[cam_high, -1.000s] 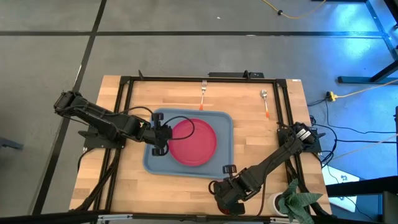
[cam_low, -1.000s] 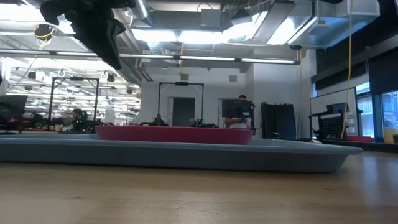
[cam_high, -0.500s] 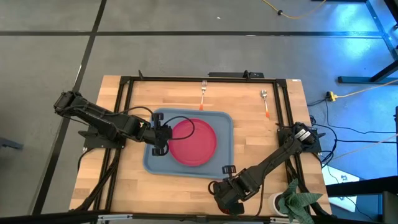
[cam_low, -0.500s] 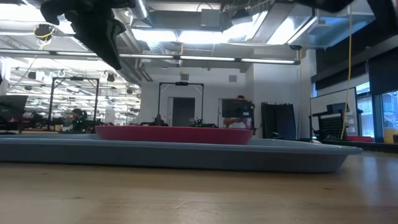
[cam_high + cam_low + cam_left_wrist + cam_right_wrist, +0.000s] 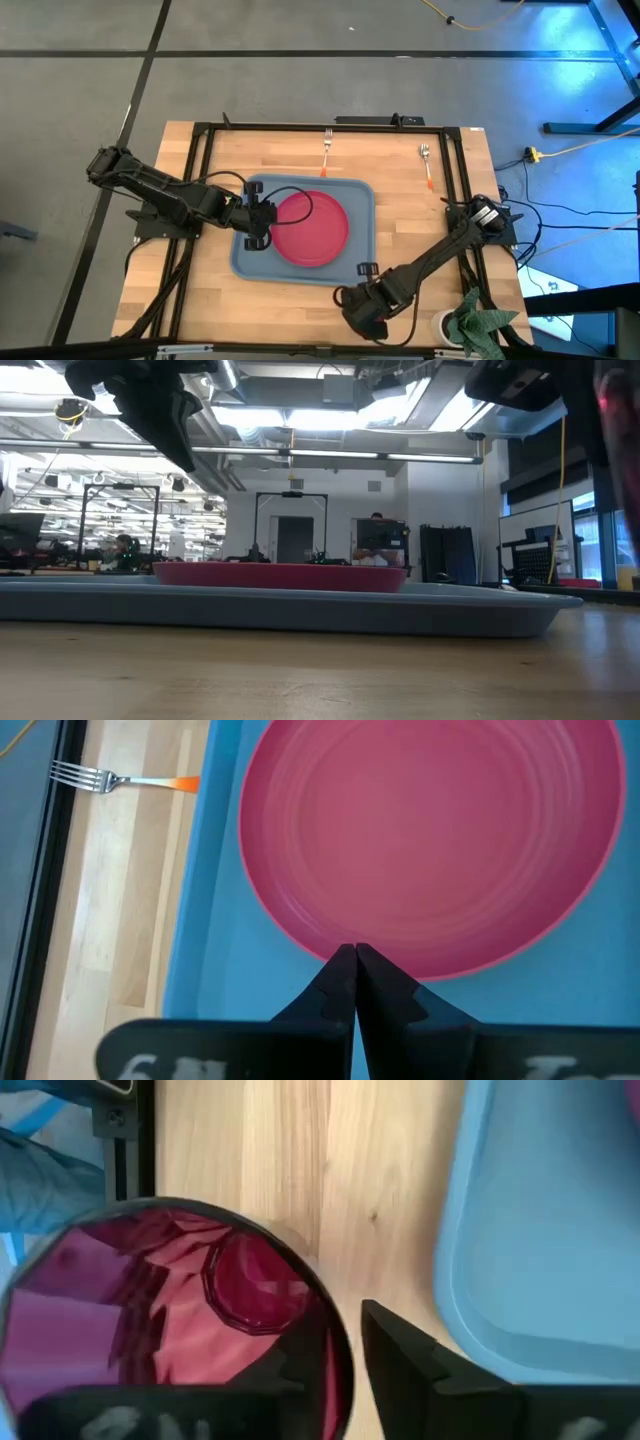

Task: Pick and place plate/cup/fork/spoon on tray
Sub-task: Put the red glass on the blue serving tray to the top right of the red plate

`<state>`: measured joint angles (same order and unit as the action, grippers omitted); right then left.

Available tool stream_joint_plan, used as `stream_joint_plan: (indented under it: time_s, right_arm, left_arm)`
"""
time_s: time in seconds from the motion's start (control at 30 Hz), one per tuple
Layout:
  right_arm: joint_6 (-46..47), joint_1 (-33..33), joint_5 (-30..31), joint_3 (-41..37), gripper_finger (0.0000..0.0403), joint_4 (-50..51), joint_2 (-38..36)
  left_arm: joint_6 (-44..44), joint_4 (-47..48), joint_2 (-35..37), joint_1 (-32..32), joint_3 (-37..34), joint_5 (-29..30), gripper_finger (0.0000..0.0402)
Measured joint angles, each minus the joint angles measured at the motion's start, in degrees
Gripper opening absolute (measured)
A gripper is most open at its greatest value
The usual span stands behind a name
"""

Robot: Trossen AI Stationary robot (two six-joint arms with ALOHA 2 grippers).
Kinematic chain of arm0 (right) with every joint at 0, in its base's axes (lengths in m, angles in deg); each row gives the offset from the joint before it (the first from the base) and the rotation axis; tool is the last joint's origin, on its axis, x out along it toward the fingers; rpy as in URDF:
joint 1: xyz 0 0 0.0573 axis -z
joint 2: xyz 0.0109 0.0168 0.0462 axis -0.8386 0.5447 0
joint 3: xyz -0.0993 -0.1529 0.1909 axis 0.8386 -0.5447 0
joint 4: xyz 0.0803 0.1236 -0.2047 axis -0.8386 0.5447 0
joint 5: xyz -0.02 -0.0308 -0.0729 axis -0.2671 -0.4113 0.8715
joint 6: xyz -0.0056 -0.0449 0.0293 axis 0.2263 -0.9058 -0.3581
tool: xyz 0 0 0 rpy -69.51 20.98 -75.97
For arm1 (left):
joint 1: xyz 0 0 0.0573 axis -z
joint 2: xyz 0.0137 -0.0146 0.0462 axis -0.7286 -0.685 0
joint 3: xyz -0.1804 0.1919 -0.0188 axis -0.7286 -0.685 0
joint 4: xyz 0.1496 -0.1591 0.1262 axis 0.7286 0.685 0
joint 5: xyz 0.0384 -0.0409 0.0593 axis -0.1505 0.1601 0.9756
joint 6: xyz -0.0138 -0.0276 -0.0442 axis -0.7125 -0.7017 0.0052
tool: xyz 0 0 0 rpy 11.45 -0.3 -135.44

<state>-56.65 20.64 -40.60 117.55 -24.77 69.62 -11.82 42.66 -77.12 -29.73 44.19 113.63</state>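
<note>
The cup (image 5: 180, 1330), dark red and faceted, is held in the air above the counter's 6 o'clock edge, just off the near rim of the tray (image 5: 250, 262), and over the last second the right pincer (image 5: 330, 1370) has drawn its fingers in around it: one finger stands outside the rim on the tray side, the other is hidden behind the glass, so how firm the grip is cannot be told. In the low view the cup's red now shows at the far right where it did not a second ago, as the right pincer lowers it. The plate (image 5: 312, 229) already lies on the tray. The left pincer (image 5: 355, 965) hangs fully closed and empty over the plate's 9 o'clock rim, unmoved. The fork (image 5: 326, 150) and spoon (image 5: 426, 165) wait at 12 and 1 o'clock on the counter (image 5: 400, 230).
</note>
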Motion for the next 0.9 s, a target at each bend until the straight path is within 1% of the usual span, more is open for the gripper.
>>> stream_joint_plan:
  time_s: [0.13, 0.3, 0.43, 0.53, 0.67, 0.9]
  right_arm:
    - [2.83, 0.55, -0.18, 0.05, 0.0016, -0.27, 0.00]
    - [3.15, 0.62, -0.17, 0.53, 0.0011, -0.44, 0.00]
    - [2.97, 0.73, -0.07, 3.81, 0.0009, 0.90, 0.00]
    - [2.48, 0.85, 0.35, 7.78, 0.0009, 4.91, 0.00]
    - [3.02, 1.54, 2.86, 13.59, 0.0009, 14.48, 0.00]
    - [3.11, 6.15, 7.42, 20.55, 0.0009, 26.58, -0.04]
  left_arm:
    - [0.00, 0.01, 0.00, 0.00, 0.00, 0.00, 0.0000]
    - [0.00, 0.01, 0.00, -0.01, 0.00, -0.01, 0.0000]
    - [0.00, 0.02, 0.00, -0.02, 0.00, -0.04, 0.0000]
    - [0.09, 0.02, -0.02, 0.00, 0.00, -0.96, 0.0000]
    - [0.14, 0.02, -0.01, -0.01, 0.00, -2.13, 0.0000]
    - [0.17, 0.06, 0.00, 0.00, 0.00, -2.19, 0.0000]
